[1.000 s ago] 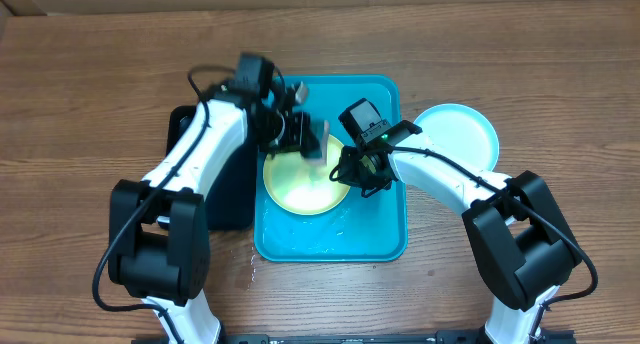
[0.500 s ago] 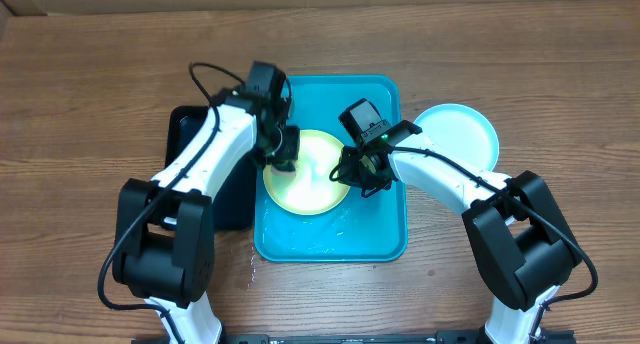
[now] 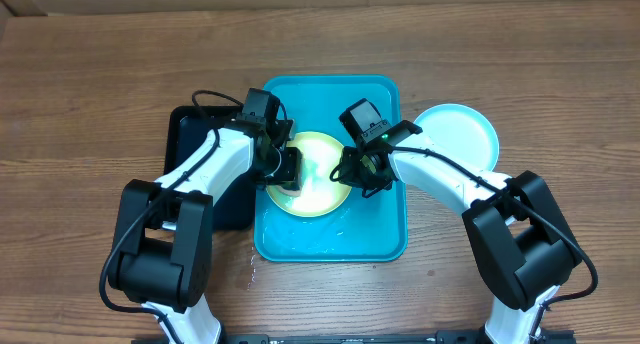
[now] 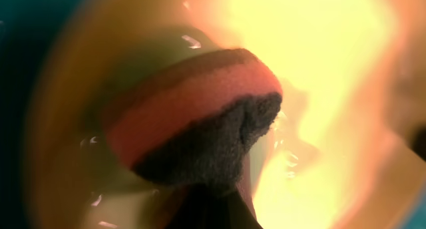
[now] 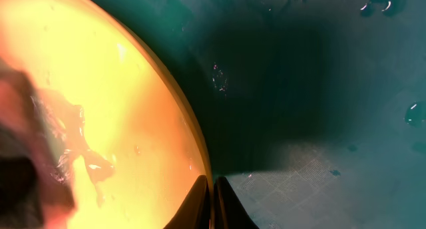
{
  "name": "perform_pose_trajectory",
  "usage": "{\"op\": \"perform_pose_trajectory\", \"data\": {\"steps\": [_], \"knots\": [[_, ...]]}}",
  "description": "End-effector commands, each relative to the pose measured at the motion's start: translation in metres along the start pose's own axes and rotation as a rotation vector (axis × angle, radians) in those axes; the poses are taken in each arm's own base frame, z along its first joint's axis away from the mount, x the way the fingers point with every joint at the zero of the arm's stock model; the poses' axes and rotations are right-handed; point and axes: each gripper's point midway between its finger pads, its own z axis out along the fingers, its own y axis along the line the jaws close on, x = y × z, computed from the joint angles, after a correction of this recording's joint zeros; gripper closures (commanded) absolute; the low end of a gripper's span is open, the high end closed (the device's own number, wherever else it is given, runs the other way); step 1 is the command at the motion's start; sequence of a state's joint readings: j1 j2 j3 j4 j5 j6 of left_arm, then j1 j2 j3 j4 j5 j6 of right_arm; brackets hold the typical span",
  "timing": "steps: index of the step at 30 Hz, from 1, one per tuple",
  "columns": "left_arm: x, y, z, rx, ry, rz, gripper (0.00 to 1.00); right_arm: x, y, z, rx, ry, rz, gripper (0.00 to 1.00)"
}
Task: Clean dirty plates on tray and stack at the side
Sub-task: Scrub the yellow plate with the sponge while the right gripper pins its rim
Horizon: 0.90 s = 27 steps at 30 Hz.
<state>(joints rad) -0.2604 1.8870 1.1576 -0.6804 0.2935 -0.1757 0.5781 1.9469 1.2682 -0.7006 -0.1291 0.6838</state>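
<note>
Black tray (image 3: 182,134) at left, partly hidden under the left arm. Left fingers (image 4: 213,212) clamp a red sponge (image 4: 193,122), dark scrub side up, on the wet yellow-green plate (image 3: 318,192); view blurred. Plate lies flat, face up, far-left in the turquoise tray (image 3: 375,234), whose long axis runs near–far. Right fingers (image 5: 229,212) pinch the plate's right rim. Light blue plate (image 3: 460,134) lies flat on the surface (image 3: 90,94), just right of the tray.

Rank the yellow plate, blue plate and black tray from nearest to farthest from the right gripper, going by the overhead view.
1. Yellow plate: in the turquoise tray, its rim pinched by the right gripper.
2. Blue plate: right of the turquoise tray.
3. Black tray: far left, beyond the yellow plate.
</note>
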Motion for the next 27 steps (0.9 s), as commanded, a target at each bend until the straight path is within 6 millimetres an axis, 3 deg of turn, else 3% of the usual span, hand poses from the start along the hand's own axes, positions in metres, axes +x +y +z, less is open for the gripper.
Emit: {"op": "perform_pose_trajectory", "data": {"steps": [1,4,10,15,18,22,26,27], "knots": [[0.024,-0.051,0.004,0.303,0.100,0.046,0.96,0.002,0.002,0.001,-0.005,0.002,-0.006,0.96],[0.012,-0.073,-0.012,0.410,0.083,0.060,0.96,0.002,0.002,0.001,-0.005,0.002,-0.006,0.96],[-0.024,-0.093,-0.052,0.425,0.025,0.096,0.96,0.003,0.002,0.001,-0.004,0.003,-0.006,0.96],[-0.050,-0.075,-0.073,0.234,-0.039,0.104,0.96,0.003,0.002,0.001,-0.004,0.003,-0.006,0.96],[-0.051,-0.054,-0.071,0.104,-0.042,0.092,0.96,0.002,0.002,0.001,-0.005,0.002,-0.007,0.96],[-0.038,-0.029,-0.059,-0.011,-0.004,0.073,0.96,0.003,0.002,0.001,-0.005,0.003,-0.007,0.96],[-0.019,-0.018,-0.038,-0.022,0.040,0.049,0.96,0.002,0.002,0.001,-0.005,0.002,-0.006,0.96],[-0.009,-0.007,-0.027,-0.058,0.057,0.023,0.96,0.003,0.002,0.001,-0.004,0.002,-0.007,0.96]]}}
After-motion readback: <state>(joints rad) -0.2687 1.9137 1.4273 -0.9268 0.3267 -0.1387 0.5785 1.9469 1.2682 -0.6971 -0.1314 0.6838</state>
